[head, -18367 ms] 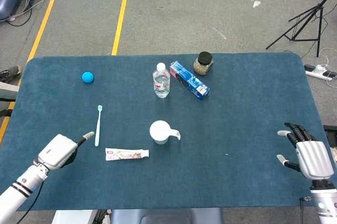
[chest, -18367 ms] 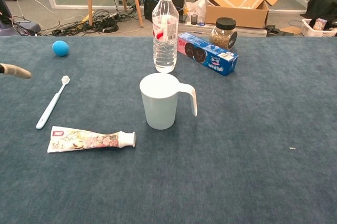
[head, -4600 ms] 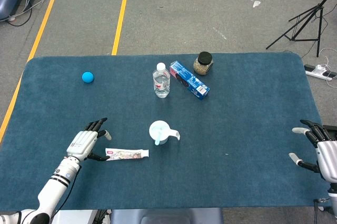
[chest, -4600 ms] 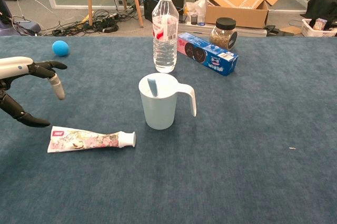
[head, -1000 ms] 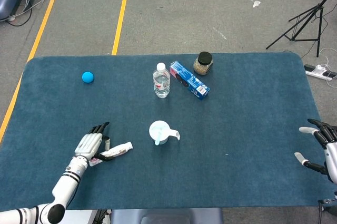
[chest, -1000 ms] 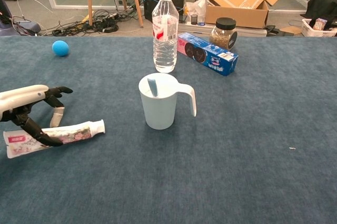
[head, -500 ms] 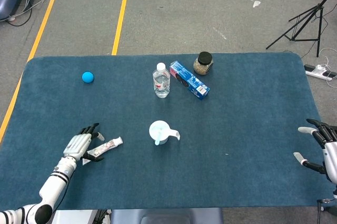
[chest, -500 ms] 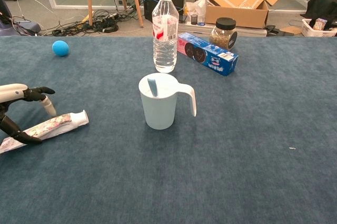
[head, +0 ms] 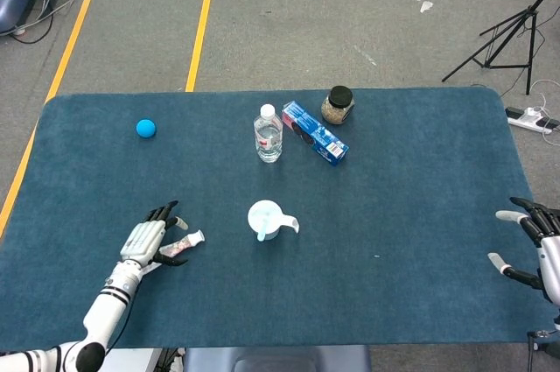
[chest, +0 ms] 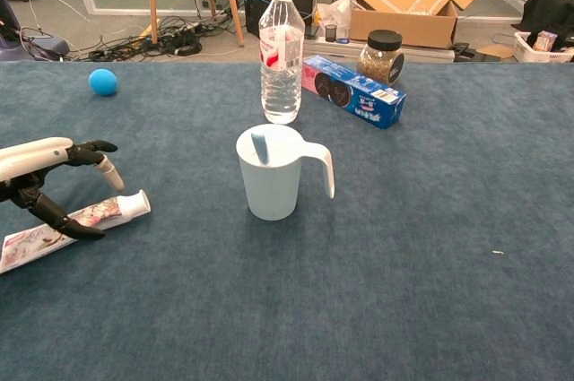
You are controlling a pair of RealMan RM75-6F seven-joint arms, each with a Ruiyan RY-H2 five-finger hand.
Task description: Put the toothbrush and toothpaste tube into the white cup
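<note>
At far left, the left hand (chest: 49, 175) is seen arched over the toothpaste tube (chest: 76, 224), fingers (chest: 106, 168) above and thumb below the tube body; whether a firm grip is made can't be told from either view, but the tube looks to be lying on the table (head: 394, 171) w/ its flat end toward the table's near edge and its cap pointing toward the cup. A blue ball (head: 146, 128) is seen well behind, near the far-left corner. At centre, the white cup (chest: 273, 175) stands upright, handle to the right; the toothbrush (chest: 259, 147) is already seen inside, leaning on the rim. So approx. half the task is judged done: brush in, tube left to be lifted and dropped in. Behind the cup are a water bottle (chest: 282, 49), a biscuit box (chest: 352, 91) and a jar (chest: 381, 56). At far right, the right hand (head: 538, 249) is held spread wide and empty at the table edge.
</note>
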